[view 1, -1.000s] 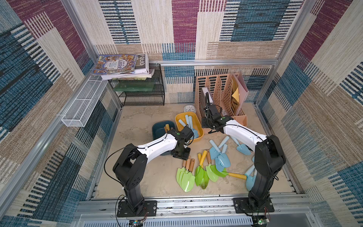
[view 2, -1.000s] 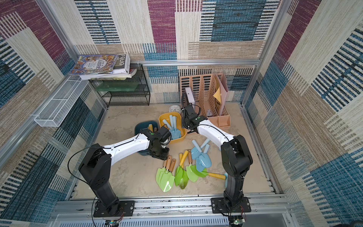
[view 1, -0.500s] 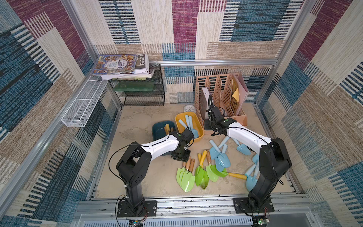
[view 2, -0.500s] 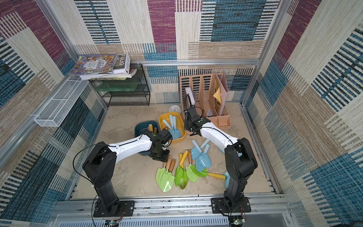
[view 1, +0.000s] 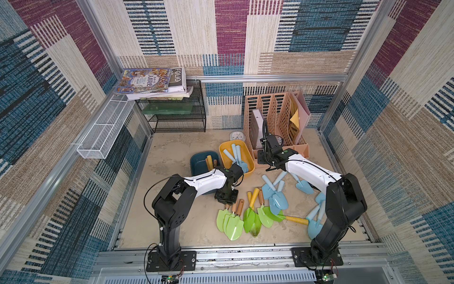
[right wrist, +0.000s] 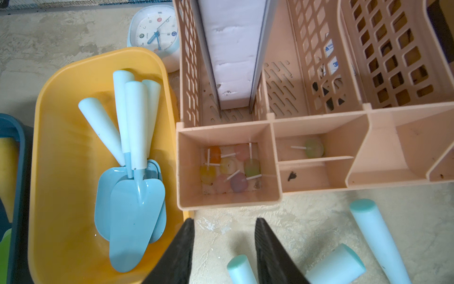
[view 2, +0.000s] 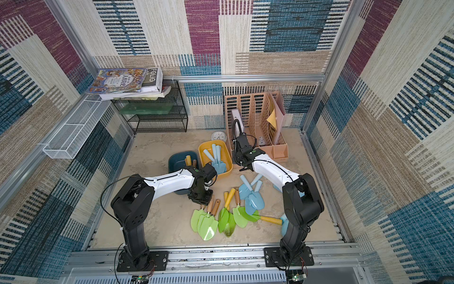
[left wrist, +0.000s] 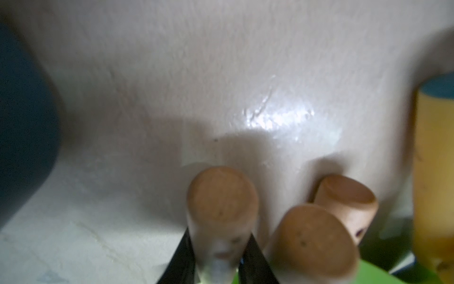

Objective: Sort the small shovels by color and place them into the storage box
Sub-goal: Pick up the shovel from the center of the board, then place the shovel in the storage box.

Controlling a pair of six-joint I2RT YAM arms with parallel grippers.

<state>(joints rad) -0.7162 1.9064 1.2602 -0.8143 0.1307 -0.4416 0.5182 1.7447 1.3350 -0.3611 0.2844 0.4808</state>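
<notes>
In both top views the left gripper [view 1: 227, 202] sits low at the centre of the frame, just below the dark blue tub [view 1: 196, 164]. It is at the upper end of a fan of three green shovels [view 1: 229, 221] lying on the sandy floor [view 1: 172, 152]. The left wrist view shows its black fingers [left wrist: 253, 263] pressed against both sides of one wooden handle [left wrist: 221, 196], clamped on it. Two neighbouring handles [left wrist: 312, 241] lie just beside it, at the lower right of that frame. More green shovels with yellow handles [view 1: 253, 216] lie right of the fan, blades overlapping. Pale blue shovels [view 1: 276, 196] are scattered right of centre, some partly hidden by the right arm.

The dark blue tub holds wooden-handled shovels, of which only the handle ends [view 1: 209, 161] show. Just to its right, the yellow tub [view 1: 248, 155] holds four more pale blue ones [right wrist: 135, 196], their blades stacked together.

The right gripper [view 1: 269, 169] hangs above centre, between the yellow tub and the peach file organiser [view 1: 275, 115]. In the right wrist view its fingers [right wrist: 181, 250] stand apart, with the end of a pale blue handle showing between them and nothing held. A small white clock [right wrist: 157, 32] sits at the top of that frame, touching the tub's far rim.
</notes>
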